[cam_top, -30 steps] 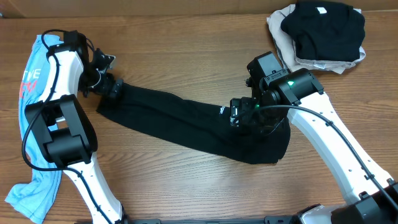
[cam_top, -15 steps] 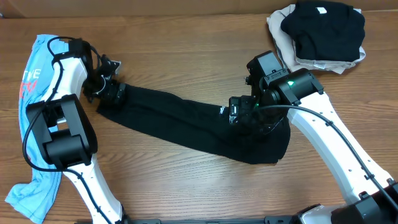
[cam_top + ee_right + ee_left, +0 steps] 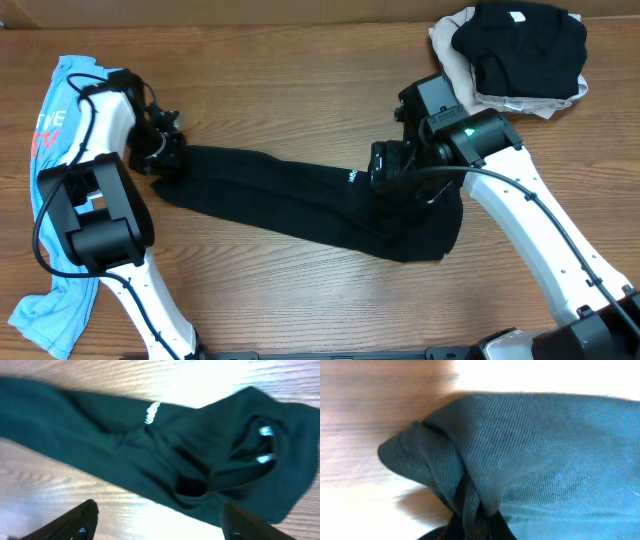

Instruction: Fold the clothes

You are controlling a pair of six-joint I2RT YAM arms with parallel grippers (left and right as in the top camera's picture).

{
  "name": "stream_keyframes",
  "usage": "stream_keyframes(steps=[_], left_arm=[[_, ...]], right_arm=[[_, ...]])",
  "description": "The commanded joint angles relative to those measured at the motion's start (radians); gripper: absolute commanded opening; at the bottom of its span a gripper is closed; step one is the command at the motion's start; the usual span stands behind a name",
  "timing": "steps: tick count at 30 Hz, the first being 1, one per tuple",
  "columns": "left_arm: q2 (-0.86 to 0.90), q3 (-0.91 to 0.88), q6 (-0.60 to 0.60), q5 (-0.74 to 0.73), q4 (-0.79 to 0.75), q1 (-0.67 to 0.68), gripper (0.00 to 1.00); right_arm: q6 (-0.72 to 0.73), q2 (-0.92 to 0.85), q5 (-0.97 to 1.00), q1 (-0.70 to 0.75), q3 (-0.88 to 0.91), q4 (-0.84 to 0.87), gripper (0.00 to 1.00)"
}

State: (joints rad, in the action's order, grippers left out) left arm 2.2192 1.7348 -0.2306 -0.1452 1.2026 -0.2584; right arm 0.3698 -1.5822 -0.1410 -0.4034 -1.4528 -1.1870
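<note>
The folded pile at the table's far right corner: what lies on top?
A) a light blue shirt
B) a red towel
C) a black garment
C: overhead, a folded black garment tops the cream cloth; the light blue shirt lies far left, and the long black garment lies apart, stretched out.

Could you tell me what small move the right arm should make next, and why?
Probably move the right gripper away to the right, clear of the long black cloth garment: that gripper's fingers stand open above the rumpled end, while the left gripper pinches the other end.
</note>
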Motion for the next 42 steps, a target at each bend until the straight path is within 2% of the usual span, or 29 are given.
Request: stream_keyframes(steps=[1, 11, 18, 22, 31, 42], left_arm=[[0.006, 0.166, 0.067, 0.06, 0.101, -0.051, 0.04], [0.006, 0.403, 0.028, 0.085, 0.321, -0.036, 0.04], [0.006, 0.407, -0.009, 0.069, 0.338, 0.077, 0.04], [0.006, 0.407, -0.009, 0.014, 0.354, 0.191, 0.04], [0.006, 0.396, 0.004, 0.014, 0.357, 0.424, 0.04], [0.006, 0.381, 0.053, 0.014, 0.358, 0.516, 0.04]], right_arm=[[-0.001, -0.024, 0.008, 0.062, 0.017, 0.013, 0.8], [-0.065, -0.045, -0.021, 0.233, 0.026, -0.009, 0.78], [-0.113, -0.045, -0.056, 0.31, 0.026, -0.012, 0.79], [-0.114, -0.045, -0.055, 0.333, 0.026, -0.002, 0.79], [-0.137, -0.045, -0.052, 0.354, 0.026, 0.011, 0.8], [-0.14, -0.045, -0.052, 0.354, 0.026, 0.013, 0.8]])
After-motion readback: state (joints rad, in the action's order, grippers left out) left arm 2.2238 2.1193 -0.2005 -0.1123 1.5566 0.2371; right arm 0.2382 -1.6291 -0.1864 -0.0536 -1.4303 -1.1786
